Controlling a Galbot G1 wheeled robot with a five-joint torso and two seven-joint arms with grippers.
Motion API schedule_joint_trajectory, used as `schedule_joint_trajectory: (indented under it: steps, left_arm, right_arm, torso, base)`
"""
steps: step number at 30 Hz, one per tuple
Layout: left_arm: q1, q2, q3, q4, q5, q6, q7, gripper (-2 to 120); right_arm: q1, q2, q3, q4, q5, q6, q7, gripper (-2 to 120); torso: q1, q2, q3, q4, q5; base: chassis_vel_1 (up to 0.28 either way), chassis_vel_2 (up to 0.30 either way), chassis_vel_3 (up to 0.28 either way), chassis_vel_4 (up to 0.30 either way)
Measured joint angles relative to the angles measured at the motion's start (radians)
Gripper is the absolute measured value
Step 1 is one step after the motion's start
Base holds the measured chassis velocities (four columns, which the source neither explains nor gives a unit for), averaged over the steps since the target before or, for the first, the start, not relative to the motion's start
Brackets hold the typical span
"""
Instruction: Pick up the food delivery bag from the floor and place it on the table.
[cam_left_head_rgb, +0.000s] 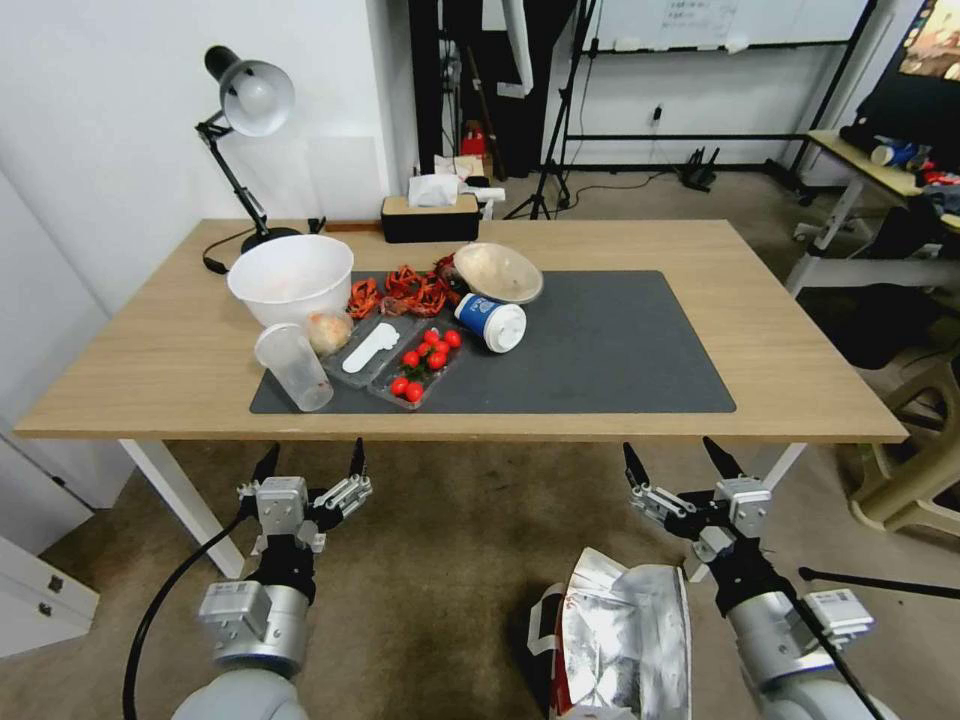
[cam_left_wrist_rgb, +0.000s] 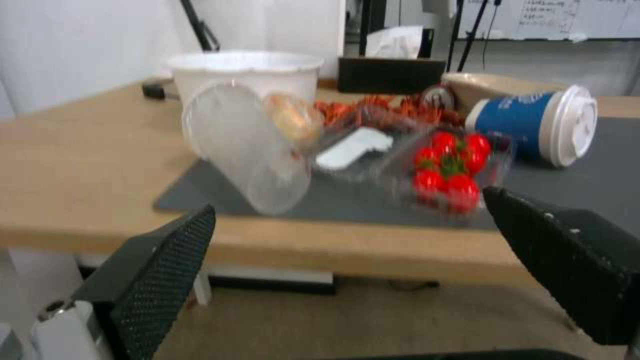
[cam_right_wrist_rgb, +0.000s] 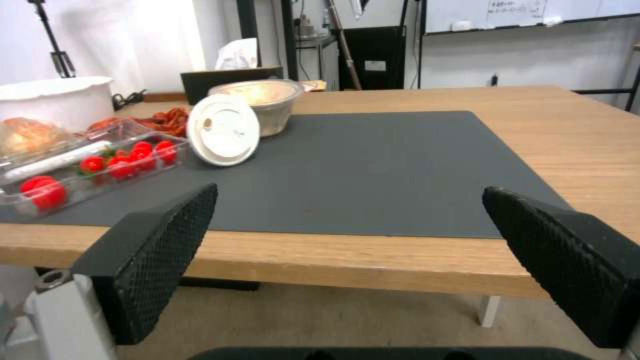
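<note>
The bag (cam_left_head_rgb: 622, 640), crinkly silver foil with white-and-red sides, lies on the floor (cam_left_head_rgb: 440, 560) just beside the splayed right gripper (cam_left_head_rgb: 682, 462), long axis toward the table (cam_left_head_rgb: 780, 330), left gripper (cam_left_head_rgb: 311, 462) likewise splayed

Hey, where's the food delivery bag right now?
In the head view the food delivery bag lies on the floor in front of the table, on the robot's right side, just below and inboard of the open right gripper.
</note>
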Motion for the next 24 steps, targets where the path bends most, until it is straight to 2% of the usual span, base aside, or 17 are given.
schedule_joint_trajectory:
  steps: [2,11,16,20,24]
  left_arm:
    - [0.014,0.005,0.003,0.012,-0.009,-0.050,-0.008,100]
    - [0.023,0.015,-0.003,0.019,-0.056,-0.105,0.009,100]
    - [0.023,0.021,-0.010,0.018,-0.073,-0.107,0.021,100]
    - [0.022,0.024,-0.013,0.007,-0.091,-0.078,0.023,100]
    - [0.021,0.028,-0.019,0.006,-0.101,-0.073,0.037,100]
  right_arm:
    - [0.004,-0.007,0.009,-0.010,0.009,0.013,0.001,100]
    - [0.001,0.002,0.010,-0.015,-0.002,0.042,0.010,100]
    - [-0.005,0.011,0.006,-0.015,-0.008,0.053,0.013,100]
    - [-0.007,0.019,0.005,-0.015,-0.018,0.063,0.021,100]
    - [-0.009,0.020,0.007,-0.020,-0.027,0.071,0.023,100]
  torso:
    - [0.000,0.000,0.000,0.0001,0.0001]
    - [0.000,0.000,0.000,-0.0001,0.0000]
    - [0.000,0.000,0.000,-0.0001,-0.0001]
    - [-0.001,-0.003,-0.002,-0.0001,0.0000]
    - [-0.008,-0.017,-0.010,-0.0001,-0.0001]
  base:
    - [0.000,0.000,0.000,0.000]
    - [0.000,0.000,0.000,0.000]
    - [0.000,0.000,0.000,0.000]
    - [0.000,0.000,0.000,0.000]
    - [0.000,0.000,0.000,0.000]
